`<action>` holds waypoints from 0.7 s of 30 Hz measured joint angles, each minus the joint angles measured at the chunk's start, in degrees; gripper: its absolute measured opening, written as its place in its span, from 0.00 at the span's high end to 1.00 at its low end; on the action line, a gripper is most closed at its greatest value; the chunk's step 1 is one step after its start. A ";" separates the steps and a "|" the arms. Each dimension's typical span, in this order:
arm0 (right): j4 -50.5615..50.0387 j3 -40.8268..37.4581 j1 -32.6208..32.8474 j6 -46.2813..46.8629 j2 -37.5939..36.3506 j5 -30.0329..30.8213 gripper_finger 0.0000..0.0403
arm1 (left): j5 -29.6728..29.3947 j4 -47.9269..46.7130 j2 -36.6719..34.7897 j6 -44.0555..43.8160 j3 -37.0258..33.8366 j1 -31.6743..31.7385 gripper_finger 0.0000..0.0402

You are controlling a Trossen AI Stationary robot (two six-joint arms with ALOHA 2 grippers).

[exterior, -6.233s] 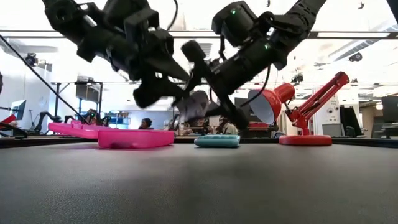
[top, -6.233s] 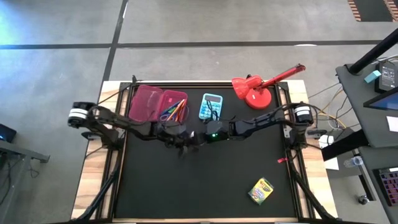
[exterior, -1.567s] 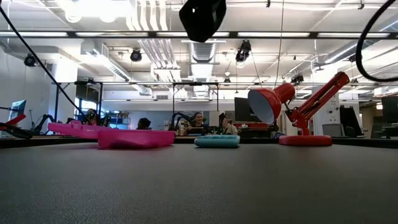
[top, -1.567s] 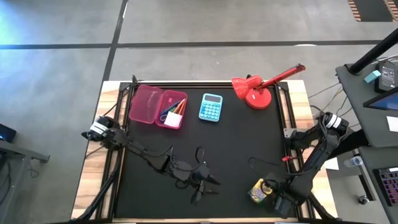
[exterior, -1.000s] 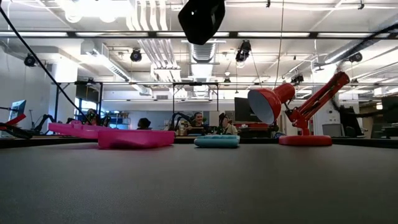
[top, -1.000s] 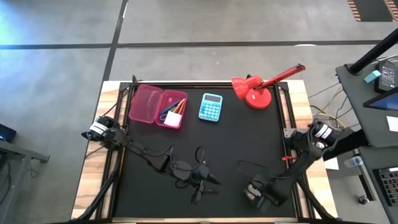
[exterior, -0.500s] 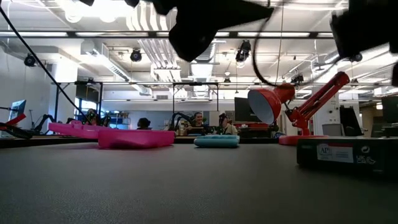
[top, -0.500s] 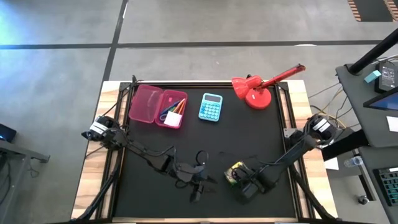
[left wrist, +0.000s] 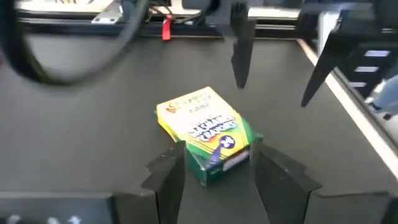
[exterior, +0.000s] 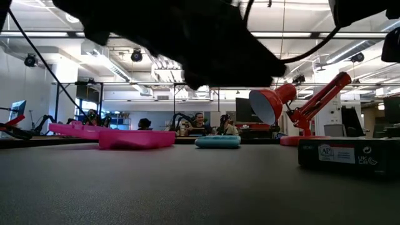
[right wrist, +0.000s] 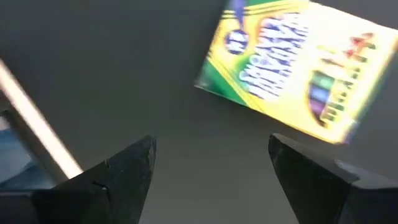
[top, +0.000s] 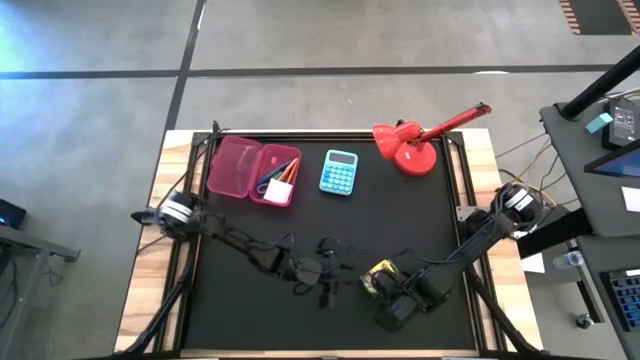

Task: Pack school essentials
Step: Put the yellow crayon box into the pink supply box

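The left arm's dark two-finger gripper (left wrist: pixel 214 171) hung with its fingers spread, and the flat yellow-and-green cardboard crayon box (left wrist: pixel 206 132) lay flat on the black table (top: pixel 250 230) directly ahead of it, its near end reaching in between the two fingertips without being pinched. The right arm's gripper (right wrist: pixel 211 171) was also spread wide and gripped nothing; it hovered just beyond the box's other side, the box sitting a little past its tips.

Farther out from both grippers, well apart toward the table's far side, the open pink plastic pencil case (top: pixel 252 170) already held orange pencils (top: pixel 287 170), a small white square pad (top: pixel 277 191) and what looked like blue-handled scissors (top: pixel 270 184). The rest of the small stationery was too small to tell apart. Beside the case sat a light-blue calculator (top: pixel 340 171) and a red desk lamp (top: pixel 415 140).

Judged from this, most of the packing was done. The crayon box, like the calculator, was seen outside the case, and it remained to be grasped, carried over and put in.
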 joint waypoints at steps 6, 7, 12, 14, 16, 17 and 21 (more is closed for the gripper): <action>-1.28 -1.61 0.07 2.49 -1.08 -0.13 0.25 | 0.38 3.23 6.07 0.92 3.90 0.20 0.59; -1.54 -2.15 0.01 3.08 -1.13 -0.26 0.25 | 0.38 3.16 6.73 1.50 4.53 0.20 0.59; -1.28 -5.61 -0.11 7.28 -3.10 -0.38 0.25 | 0.56 4.33 11.05 3.26 8.32 0.20 0.59; -1.20 -7.20 -0.11 9.19 -4.54 -0.34 0.25 | 0.60 4.37 12.38 3.32 9.80 0.20 0.59; -1.15 -8.90 -0.11 11.26 -6.42 -0.34 0.25 | 0.62 4.95 13.77 3.34 11.25 0.20 0.59; -1.05 -9.56 -0.11 12.00 -7.39 -0.24 0.25 | 0.61 4.94 14.28 3.34 11.80 0.20 0.59; 1.52 -12.46 -0.11 14.77 -10.47 1.93 0.25 | 0.58 4.99 16.13 3.34 13.71 0.40 0.59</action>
